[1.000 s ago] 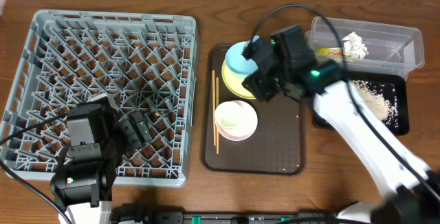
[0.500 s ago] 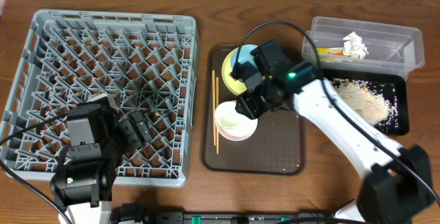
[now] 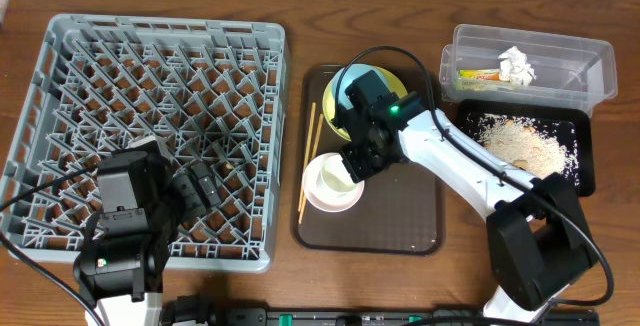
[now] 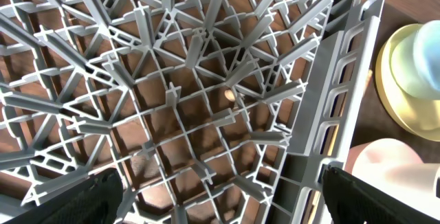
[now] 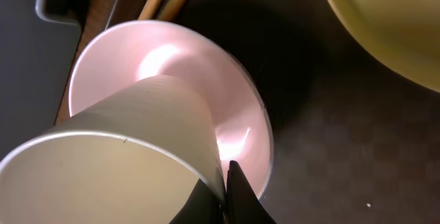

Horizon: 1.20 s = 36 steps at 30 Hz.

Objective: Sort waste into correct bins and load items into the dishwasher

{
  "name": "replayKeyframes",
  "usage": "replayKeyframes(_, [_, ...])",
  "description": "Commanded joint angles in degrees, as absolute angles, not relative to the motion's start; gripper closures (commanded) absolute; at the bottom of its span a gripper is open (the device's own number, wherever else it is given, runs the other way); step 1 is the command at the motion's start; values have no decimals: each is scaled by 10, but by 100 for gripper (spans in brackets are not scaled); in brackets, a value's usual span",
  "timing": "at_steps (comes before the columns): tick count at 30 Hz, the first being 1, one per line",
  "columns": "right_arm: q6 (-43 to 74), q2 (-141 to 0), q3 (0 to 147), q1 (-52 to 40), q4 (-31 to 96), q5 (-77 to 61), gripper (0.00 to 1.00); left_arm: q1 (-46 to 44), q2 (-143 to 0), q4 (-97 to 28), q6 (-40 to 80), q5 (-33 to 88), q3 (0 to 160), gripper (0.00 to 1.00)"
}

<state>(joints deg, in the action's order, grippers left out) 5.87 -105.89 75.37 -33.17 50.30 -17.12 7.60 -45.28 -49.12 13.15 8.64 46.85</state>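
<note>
The grey plastic rack (image 3: 160, 36) fills the left of the table, a square lattice floor with rows of upright pegs and wood showing through. The left gripper (image 3: 195, 188) hangs over its near right part, its black fingers (image 4: 103, 196) spread wide and holding nothing.

Beside the rack lies the brown tray (image 3: 400, 216), matt, with rounded corners. Two thin wooden chopsticks (image 3: 306, 161) lie lengthwise along its left edge, slightly slanted. Just right of them sits the glossy white bowl (image 3: 325, 191), and inside it a smooth whitish cup (image 5: 117, 155) leans on its side, mouth towards the camera. The right gripper (image 5: 229, 193) has its fingers pressed together on the cup's thin rim, one on each side of the wall.

Behind the bowl is the round yellow plate (image 3: 338, 118), carrying the light blue bowl (image 3: 340, 91); the right arm hides part of both.

At the far right, the clear rectangular tub (image 3: 590, 66) holds a crumpled tissue (image 3: 515, 64) and a flat green-yellow wrapper (image 3: 478, 75). In front of it, the shallow black tray (image 3: 585, 171) holds scattered white rice and beige crumbs (image 3: 520, 141).
</note>
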Motion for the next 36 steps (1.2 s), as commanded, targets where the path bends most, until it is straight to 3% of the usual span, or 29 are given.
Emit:
replayKeyframes(1, [72, -1013, 778, -308, 507, -169, 99, 72, -453, -494, 132, 86, 472, 5])
replayKeyframes(9, [77, -906, 786, -193, 506, -225, 99, 72, -453, -492, 139, 119, 472, 5])
replayKeyframes(17, [24, -914, 782, -150, 503, -464, 99, 72, -489, -393, 194, 360, 472, 5])
replayKeyframes(28, [-5, -946, 782, -162, 423, -736, 99, 66, -646, -94, 368, 798, 472, 5])
replayKeyframes(36, [-5, -946, 782, -162, 394, -766, 99, -15, -696, 30, 427, 844, 472, 5])
